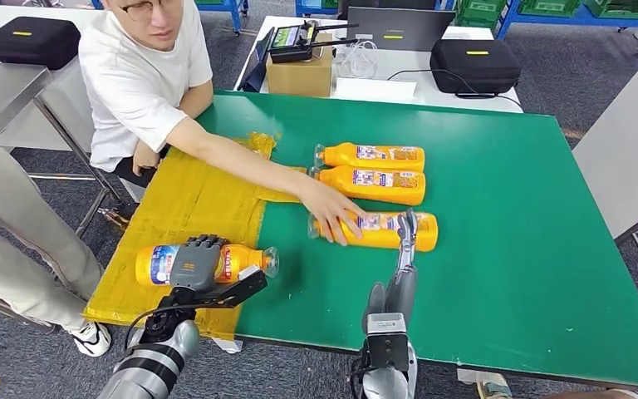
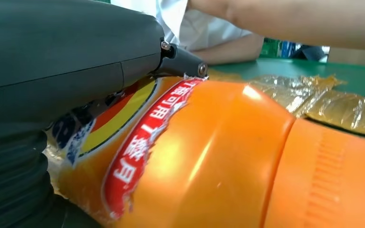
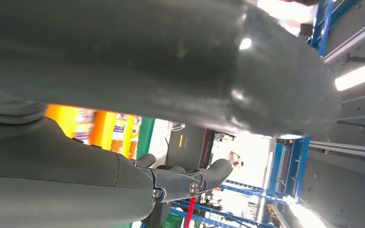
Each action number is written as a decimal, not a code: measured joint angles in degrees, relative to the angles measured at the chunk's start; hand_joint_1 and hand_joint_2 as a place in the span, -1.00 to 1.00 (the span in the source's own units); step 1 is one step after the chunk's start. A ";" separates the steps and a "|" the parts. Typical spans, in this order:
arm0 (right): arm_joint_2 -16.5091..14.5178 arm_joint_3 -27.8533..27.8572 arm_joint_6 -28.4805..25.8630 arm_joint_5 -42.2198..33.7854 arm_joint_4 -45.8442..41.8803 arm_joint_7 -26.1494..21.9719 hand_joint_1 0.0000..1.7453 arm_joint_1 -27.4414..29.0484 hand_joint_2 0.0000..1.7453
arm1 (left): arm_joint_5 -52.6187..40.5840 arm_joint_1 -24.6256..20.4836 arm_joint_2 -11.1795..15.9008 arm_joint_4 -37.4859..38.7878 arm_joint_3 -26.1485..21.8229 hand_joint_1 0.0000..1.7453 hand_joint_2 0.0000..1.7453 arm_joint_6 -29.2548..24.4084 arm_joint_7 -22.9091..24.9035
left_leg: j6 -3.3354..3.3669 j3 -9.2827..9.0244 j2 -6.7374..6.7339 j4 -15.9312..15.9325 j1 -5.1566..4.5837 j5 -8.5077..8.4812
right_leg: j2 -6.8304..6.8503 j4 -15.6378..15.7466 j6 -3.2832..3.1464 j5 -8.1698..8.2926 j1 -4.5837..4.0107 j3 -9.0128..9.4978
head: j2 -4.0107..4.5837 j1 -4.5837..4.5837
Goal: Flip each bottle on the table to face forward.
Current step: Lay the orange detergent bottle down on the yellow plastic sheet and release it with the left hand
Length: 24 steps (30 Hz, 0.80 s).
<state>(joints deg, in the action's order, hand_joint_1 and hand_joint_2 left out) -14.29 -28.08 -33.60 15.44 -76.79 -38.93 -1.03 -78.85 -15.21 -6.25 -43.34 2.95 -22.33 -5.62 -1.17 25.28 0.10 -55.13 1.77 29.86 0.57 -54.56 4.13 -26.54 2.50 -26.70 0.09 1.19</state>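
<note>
Four orange bottles lie on their sides on the green table point(image 1: 507, 249). My left hand point(image 1: 197, 262) lies over the nearest one point(image 1: 156, 264) on the yellow taped patch, fingers curled around its far side. Close up, that bottle's point(image 2: 218, 156) torn label sits under the left hand point(image 2: 66, 61). Two bottles point(image 1: 374, 155) point(image 1: 374, 184) lie side by side further back. In front of them lies the fourth bottle point(image 1: 386, 233); a person's hand point(image 1: 332, 212) presses on its neck end. My right hand point(image 1: 405, 241) is raised well above the table, fingers point(image 3: 190, 183) straight, holding nothing.
The person point(image 1: 145, 75) sits at the table's far left, arm stretched across the yellow patch point(image 1: 191, 199). Another person's leg point(image 1: 8, 233) stands off the left edge. Behind the table are a cardboard box point(image 1: 299, 75), a laptop point(image 1: 399, 29) and a black case point(image 1: 473, 62).
</note>
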 joint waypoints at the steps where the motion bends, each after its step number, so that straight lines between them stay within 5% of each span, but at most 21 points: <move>1: -0.05 0.12 0.17 -0.01 0.03 0.00 -1.00 -0.01 -1.00 | 1.06 -0.34 0.10 0.19 0.00 -1.00 1.00 1.47 -0.68 | 0.00 -0.10 0.07 0.01 0.00 0.01 | 0.04 0.00 0.00 -0.04 0.00 0.14 | 0.00 0.00; 13: -1.41 1.28 0.98 -0.42 1.07 -0.99 -1.00 -1.69 -1.00 | 21.06 -0.88 2.32 -0.47 1.10 -1.00 1.00 15.66 -14.32 | -0.03 -0.62 0.86 0.03 -0.13 0.17 | 0.83 0.02 0.01 -0.53 0.17 0.44 | 0.00 0.02; 24: -0.50 0.85 -1.73 -0.53 1.58 -1.05 -1.00 -1.25 -1.00 | 46.10 11.39 -0.98 -17.68 3.52 -1.00 1.00 16.93 -27.63 | -0.02 0.20 0.30 -0.08 -0.12 0.17 | 0.40 -0.06 0.05 -0.42 0.14 -0.21 | 0.00 -0.01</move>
<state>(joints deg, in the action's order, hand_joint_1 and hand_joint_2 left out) -14.79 -27.23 -35.33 14.90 -75.22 -39.98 -2.27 -32.74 -3.83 -7.23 -61.02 6.48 -5.40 -33.25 -1.19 25.48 0.39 -55.21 1.65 30.03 0.98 -54.62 4.18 -26.97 2.64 -26.90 0.09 1.18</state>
